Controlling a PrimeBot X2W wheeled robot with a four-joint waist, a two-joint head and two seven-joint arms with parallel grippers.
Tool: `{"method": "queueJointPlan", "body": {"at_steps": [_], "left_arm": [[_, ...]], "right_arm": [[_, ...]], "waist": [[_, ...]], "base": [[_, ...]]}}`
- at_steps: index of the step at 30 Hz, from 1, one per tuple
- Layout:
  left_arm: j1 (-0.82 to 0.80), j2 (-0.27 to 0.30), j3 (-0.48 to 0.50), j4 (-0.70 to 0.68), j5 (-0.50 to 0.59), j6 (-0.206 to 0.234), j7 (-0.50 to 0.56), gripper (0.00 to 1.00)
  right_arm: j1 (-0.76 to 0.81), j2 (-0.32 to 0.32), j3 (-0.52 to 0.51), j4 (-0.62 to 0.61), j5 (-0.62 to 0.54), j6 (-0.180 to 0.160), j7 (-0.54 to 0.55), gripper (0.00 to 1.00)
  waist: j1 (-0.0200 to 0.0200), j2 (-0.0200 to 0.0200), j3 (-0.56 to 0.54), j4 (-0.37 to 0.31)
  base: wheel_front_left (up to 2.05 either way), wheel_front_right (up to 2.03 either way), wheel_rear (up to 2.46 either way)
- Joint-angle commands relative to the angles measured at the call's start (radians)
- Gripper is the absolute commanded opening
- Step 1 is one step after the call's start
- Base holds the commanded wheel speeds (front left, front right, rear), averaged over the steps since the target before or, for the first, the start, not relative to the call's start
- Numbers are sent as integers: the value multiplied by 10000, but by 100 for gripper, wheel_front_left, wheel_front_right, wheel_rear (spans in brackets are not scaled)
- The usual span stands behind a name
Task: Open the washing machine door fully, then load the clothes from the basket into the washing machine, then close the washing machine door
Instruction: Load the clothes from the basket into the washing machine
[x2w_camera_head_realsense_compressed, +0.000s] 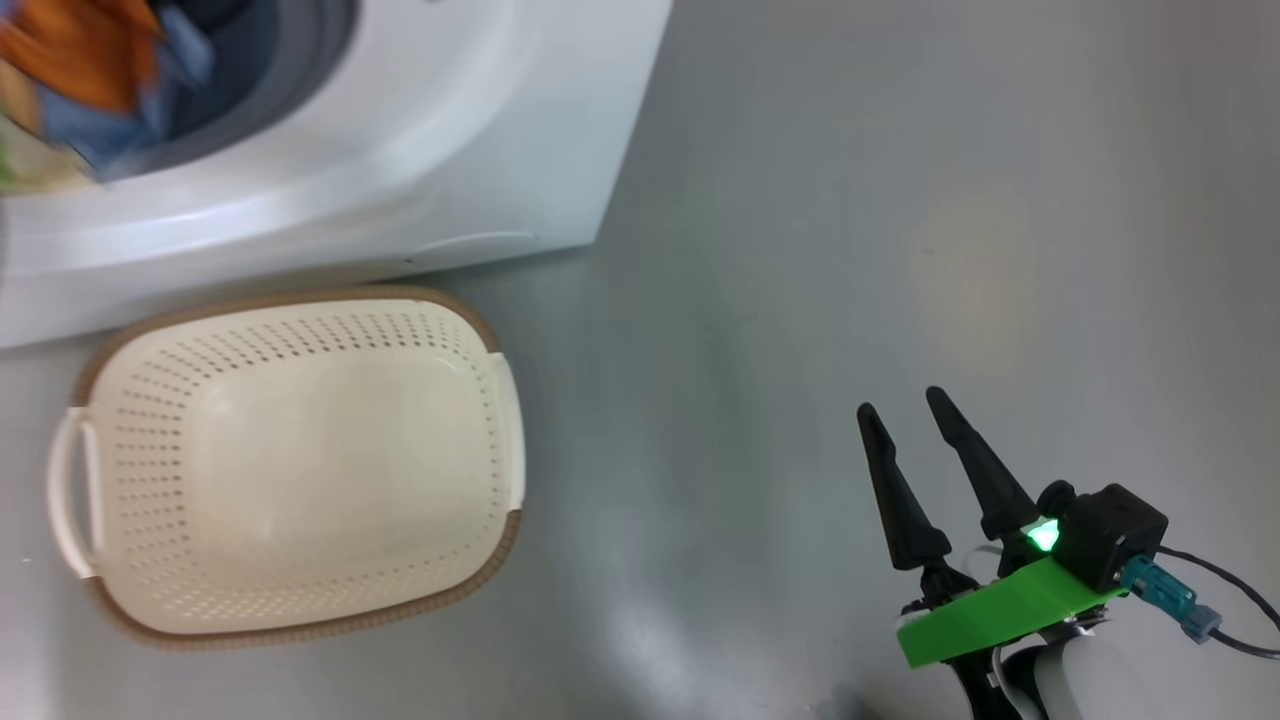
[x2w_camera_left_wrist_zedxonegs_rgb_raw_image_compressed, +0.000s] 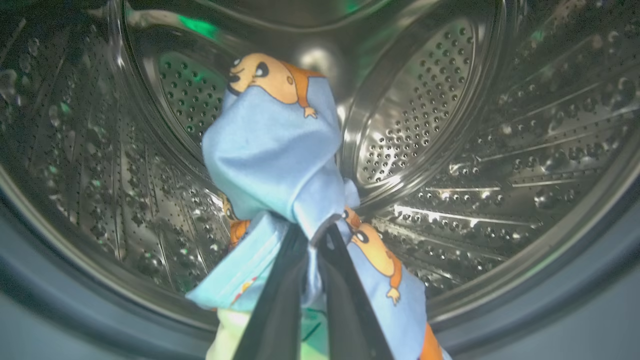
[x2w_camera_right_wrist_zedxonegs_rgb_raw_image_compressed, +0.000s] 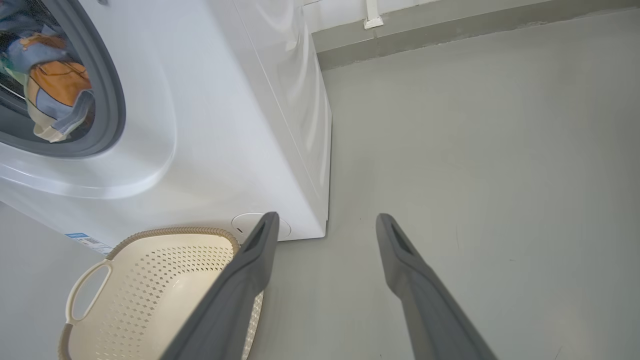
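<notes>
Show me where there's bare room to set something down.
Bare grey floor right of the white box-shaped washing machine and cream perforated plastic basket; the basket's inside too. Crowded: the steel drum, where the left tool grips blue bear-print clothes.

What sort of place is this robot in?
Most likely a plain laundry area: a big white front-loading washing machine on bare grey floor, a cream perforated plastic basket before it, and blue bear-printed clothes inside its steel drum.
</notes>
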Motion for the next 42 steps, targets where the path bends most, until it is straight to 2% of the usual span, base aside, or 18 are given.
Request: {"method": "queueJointPlan", "body": {"at_steps": [1,5,6,7,8,13,23,27,42], "left_arm": [[-413,675,326,-253,170,-16,-63,0],[-842,803,952,-433,727,-15,-63,0],[-860,793,1073,-331,889,-9,-63,31],[-870,768,1130,-205,1046,-9,-63,96],[-886,749,1169,-116,1197,-9,-63,100],[-832,535,1408,43,1497,-12,-63,100],[60,-7,1550,-367,1396,-14,-63,100],[714,-224,1565,-635,1615,-14,-63,100],[3637,-1619,1766,-1681,2106,-15,-63,100]], "right_arm": [[-35,0,265,-240,-38,27,-48,100],[-151,46,331,-238,-35,27,-48,100],[-169,54,341,-236,-36,27,-48,100],[-182,61,348,-232,-36,27,-48,100],[-192,67,349,-228,-35,27,-48,100],[-211,87,280,-214,-58,27,-48,100],[-220,8,183,-196,-132,27,-48,100],[-161,-88,131,-175,-144,27,-48,100],[466,-676,-327,2,-125,27,-48,100]], "waist": [[0,-1,365,-325],[0,-1,519,-425],[0,-1,536,-441],[0,-1,545,-453],[0,-1,555,-460],[0,-1,563,-393],[0,-1,260,3],[0,-1,29,203],[0,-1,-1548,1233]], "base": [[0,0,0],[0,0,0],[0,0,0],[0,0,0],[0,0,0],[0,0,0],[0,0,0],[0,0,0],[0,0,0]]}}
